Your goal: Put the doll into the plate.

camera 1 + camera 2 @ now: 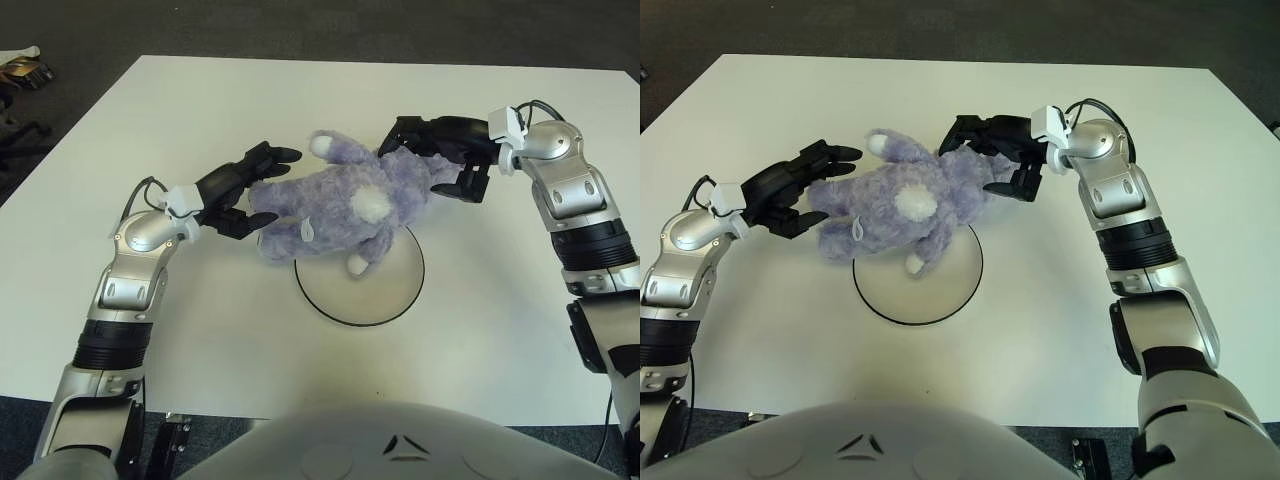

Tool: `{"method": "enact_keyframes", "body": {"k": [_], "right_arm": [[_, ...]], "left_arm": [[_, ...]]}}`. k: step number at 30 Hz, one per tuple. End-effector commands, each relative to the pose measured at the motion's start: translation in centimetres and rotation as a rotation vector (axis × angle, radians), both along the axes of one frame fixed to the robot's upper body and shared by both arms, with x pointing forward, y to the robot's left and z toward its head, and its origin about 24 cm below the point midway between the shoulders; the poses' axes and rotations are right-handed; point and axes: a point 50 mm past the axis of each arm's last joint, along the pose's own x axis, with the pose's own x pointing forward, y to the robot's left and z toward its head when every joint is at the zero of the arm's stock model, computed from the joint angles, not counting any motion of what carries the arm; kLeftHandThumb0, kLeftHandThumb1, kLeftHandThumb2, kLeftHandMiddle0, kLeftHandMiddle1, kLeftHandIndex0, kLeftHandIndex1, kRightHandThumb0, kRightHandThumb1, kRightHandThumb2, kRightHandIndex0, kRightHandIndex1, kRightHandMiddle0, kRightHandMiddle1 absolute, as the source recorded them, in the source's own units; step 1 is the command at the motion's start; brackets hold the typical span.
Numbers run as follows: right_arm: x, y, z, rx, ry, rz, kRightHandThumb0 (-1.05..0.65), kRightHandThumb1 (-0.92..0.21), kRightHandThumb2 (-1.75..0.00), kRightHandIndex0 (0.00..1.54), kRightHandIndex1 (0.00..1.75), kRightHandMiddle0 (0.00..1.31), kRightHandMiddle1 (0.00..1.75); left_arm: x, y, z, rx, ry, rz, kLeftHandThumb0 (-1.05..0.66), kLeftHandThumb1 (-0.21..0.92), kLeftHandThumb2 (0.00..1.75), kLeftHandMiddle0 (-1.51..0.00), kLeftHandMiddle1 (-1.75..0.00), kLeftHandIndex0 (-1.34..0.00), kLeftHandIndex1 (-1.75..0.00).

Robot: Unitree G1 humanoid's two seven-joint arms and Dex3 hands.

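Note:
A purple plush doll (340,205) lies flat, its lower part over the upper-left rim of a white plate (385,300) with a thin black edge. My right hand (437,160) is open around the doll's right end, fingers on the far side and thumb on the near side. At the doll's left end, my left hand (245,190) has its fingers spread, some above and some below the plush, touching it. Most of the plate's near half is bare.
The white table (200,320) reaches to the dark floor on all sides; its front edge runs just above my torso (400,445). Some small items (20,68) lie on the floor beyond the far left corner.

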Motion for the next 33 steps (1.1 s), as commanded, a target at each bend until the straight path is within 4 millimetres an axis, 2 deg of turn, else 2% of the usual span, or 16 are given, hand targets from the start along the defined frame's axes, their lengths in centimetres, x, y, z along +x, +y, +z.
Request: {"method": "enact_keyframes", "body": {"k": [1,14,24,28,30,33], "right_arm": [[0.1,-0.3,0.9,-0.023,-0.032,-0.004,0.14,-0.07,-1.46,0.00,0.69,0.00,1.21],[0.3,-0.5,1.3,-0.026,-0.046,0.021,0.03,-0.07,-1.40,0.00,0.69,0.00,1.21],[0.3,-0.5,1.6,-0.045,-0.058,0.041,0.06,-0.08,-1.41,0.00,0.58,0.00,1.15],[0.3,-0.5,1.7,-0.051,-0.061,0.038,0.08,-0.08,-1.41,0.00,0.55,0.00,1.13],[0.4,-0.5,1.8,-0.060,-0.065,0.035,0.10,-0.08,-1.42,0.00,0.53,0.00,1.12],[0.4,-0.5,1.8,-0.065,-0.065,0.035,0.12,-0.08,-1.43,0.00,0.52,0.00,1.10]], "left_arm": [[-0.3,-0.1,0.4,0.035,-0.012,0.001,-0.81,0.52,0.69,0.00,-0.77,0.00,-0.94],[-0.7,-0.4,1.1,0.041,-0.007,-0.024,-0.80,0.48,0.73,0.00,-0.93,0.00,-1.02],[-0.9,-0.5,1.5,0.067,-0.028,-0.076,-0.79,0.44,0.75,0.00,-0.98,0.00,-1.04],[-0.9,-0.6,1.7,0.111,-0.043,-0.098,-0.78,0.41,0.77,0.00,-1.05,0.00,-1.07],[-0.8,-0.6,1.8,0.140,-0.052,-0.112,-0.77,0.38,0.79,0.00,-1.15,0.00,-1.09],[-0.8,-0.7,1.9,0.160,-0.056,-0.121,-0.74,0.34,0.82,0.00,-1.21,0.00,-1.12]]}}
